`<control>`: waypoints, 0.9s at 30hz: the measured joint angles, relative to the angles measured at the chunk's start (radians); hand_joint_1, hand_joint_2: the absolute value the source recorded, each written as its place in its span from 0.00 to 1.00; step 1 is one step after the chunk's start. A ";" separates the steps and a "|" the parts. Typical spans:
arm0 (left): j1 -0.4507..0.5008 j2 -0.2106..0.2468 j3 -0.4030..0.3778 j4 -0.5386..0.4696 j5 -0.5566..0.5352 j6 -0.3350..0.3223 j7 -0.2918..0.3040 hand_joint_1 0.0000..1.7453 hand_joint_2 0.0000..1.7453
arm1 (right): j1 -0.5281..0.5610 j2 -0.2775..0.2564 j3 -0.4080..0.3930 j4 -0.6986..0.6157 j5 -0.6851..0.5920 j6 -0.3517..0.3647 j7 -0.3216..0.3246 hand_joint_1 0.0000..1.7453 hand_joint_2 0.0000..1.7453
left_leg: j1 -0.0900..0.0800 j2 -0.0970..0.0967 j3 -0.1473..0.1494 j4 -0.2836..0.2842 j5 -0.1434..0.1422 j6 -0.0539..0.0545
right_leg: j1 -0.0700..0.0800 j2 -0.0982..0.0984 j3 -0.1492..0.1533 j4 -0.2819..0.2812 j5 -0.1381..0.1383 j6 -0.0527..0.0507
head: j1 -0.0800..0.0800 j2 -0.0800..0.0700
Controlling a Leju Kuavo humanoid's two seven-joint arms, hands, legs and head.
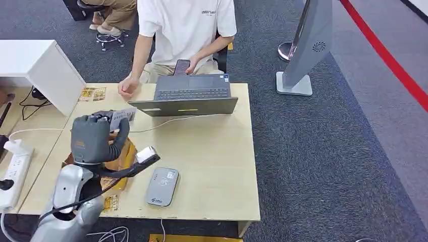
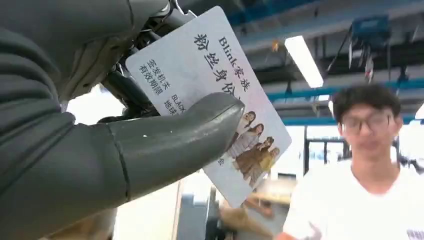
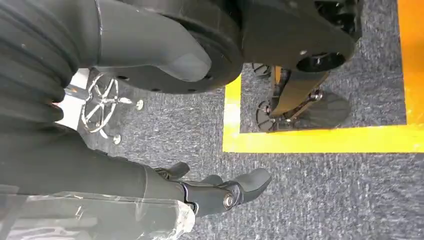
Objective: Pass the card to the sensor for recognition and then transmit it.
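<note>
The left hand (image 1: 93, 137) held the card (image 1: 122, 115) raised between thumb and fingers, the grey sensor (image 1: 162, 186) lying on the surface (image 1: 212, 156) below and right of it. That edge pinch looked shallow; the card could slip while descending. The right hand (image 3: 220, 192) hung slack, holding nothing.

office: desk (image 1: 212, 166), laptop (image 1: 189, 96), carpet (image 1: 328, 151)

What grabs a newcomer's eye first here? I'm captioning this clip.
The robot's left hand holds a printed card raised over the table's left side. Behind it, a person in a white shirt sits at an open laptop; a grey sensor lies near the front edge.
</note>
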 joint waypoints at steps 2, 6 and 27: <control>-0.091 0.022 0.017 0.044 -0.055 -0.022 0.027 1.00 1.00 | -0.003 0.002 0.003 0.000 0.008 0.003 0.007 0.00 1.00 | 0.000 0.000 0.000 0.000 0.001 0.000 | 0.000 0.000 0.000 0.000 0.000 0.000 | 0.001 0.000; -0.274 0.057 0.053 0.232 -0.171 -0.051 0.097 1.00 1.00 | -0.009 0.009 0.011 0.000 0.035 0.000 0.021 0.00 1.00 | 0.001 0.000 0.000 0.000 0.003 -0.001 | 0.001 0.001 0.000 0.001 0.001 -0.001 | 0.001 0.000; -0.429 0.125 0.166 0.785 -0.157 -0.004 0.102 0.00 1.00 | 0.005 0.011 0.066 0.000 0.096 -0.013 0.082 0.00 1.00 | 0.000 0.002 -0.001 0.000 0.003 -0.002 | 0.001 0.004 -0.002 0.001 0.002 -0.002 | 0.001 0.000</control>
